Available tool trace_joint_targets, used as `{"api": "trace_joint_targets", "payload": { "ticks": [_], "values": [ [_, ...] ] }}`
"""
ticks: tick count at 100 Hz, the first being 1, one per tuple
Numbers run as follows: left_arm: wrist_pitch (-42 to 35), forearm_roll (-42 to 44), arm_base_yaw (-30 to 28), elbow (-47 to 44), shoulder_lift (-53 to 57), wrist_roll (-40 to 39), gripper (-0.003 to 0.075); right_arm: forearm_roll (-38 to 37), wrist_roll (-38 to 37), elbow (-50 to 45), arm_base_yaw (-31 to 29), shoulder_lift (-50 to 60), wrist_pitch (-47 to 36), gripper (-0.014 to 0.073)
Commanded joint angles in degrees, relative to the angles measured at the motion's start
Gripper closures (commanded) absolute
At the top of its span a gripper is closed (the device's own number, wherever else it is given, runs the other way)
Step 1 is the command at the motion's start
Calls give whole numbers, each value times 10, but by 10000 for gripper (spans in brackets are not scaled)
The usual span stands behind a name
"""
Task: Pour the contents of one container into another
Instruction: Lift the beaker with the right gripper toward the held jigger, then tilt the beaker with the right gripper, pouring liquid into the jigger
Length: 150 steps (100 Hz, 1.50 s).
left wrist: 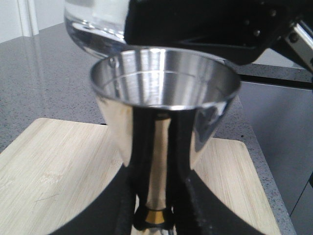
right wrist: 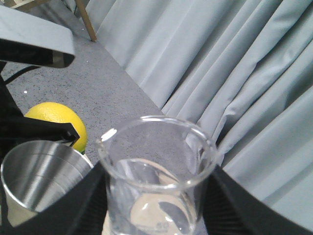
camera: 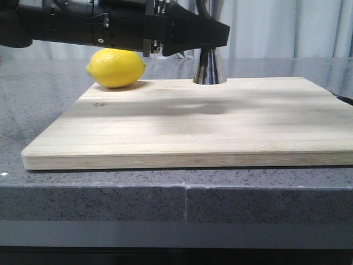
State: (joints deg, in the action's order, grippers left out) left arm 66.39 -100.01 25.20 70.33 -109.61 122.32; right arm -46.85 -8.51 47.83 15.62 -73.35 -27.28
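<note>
Taking the steel jigger as the landmark, and reading the front view from its left: a lemon lies on the back edge of the wooden cutting board, which sits on the grey stone bench, well to the left of the jigger. The left hand reaches in from that side, its black pads clamped on the jigger's narrow waist by the gold band, steadying it; the jigger's base is held in the air above the board. The upper cup appears empty and dry inside. Just beyond the jigger's rim, the glass beaker is clamped between the pads of the right hand, close beside the jigger; how far it is tipped cannot be told. Clear liquid seems to lie in its bottom, though that is hard to tell. To pour well, I would bring the beaker's lip over the middle of the cup, tilt slowly so the stream stays thin, and keep the jigger upright and still.
</note>
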Motion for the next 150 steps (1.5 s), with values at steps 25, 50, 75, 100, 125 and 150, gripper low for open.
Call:
{"api": "trace_joint_targets", "payload": {
  "ticks": [25,50,75,100,125,150],
  "values": [
    [69,-31,-1,18,28,-10,662,-1,0,22,0,20,-42,340],
    [69,-19,5,18,28,-10,662,-23,0,39,0,20,-37,340],
    [69,-19,12,18,28,-10,662,-48,0,57,0,20,-14,340],
    [69,-19,12,18,28,-10,662,-70,0,57,0,20,-7,340],
    [69,-19,12,18,28,-10,662,-85,0,57,0,20,-4,340],
    [69,-19,12,18,28,-10,662,-100,0,57,0,20,-2,340]
  ]
}}
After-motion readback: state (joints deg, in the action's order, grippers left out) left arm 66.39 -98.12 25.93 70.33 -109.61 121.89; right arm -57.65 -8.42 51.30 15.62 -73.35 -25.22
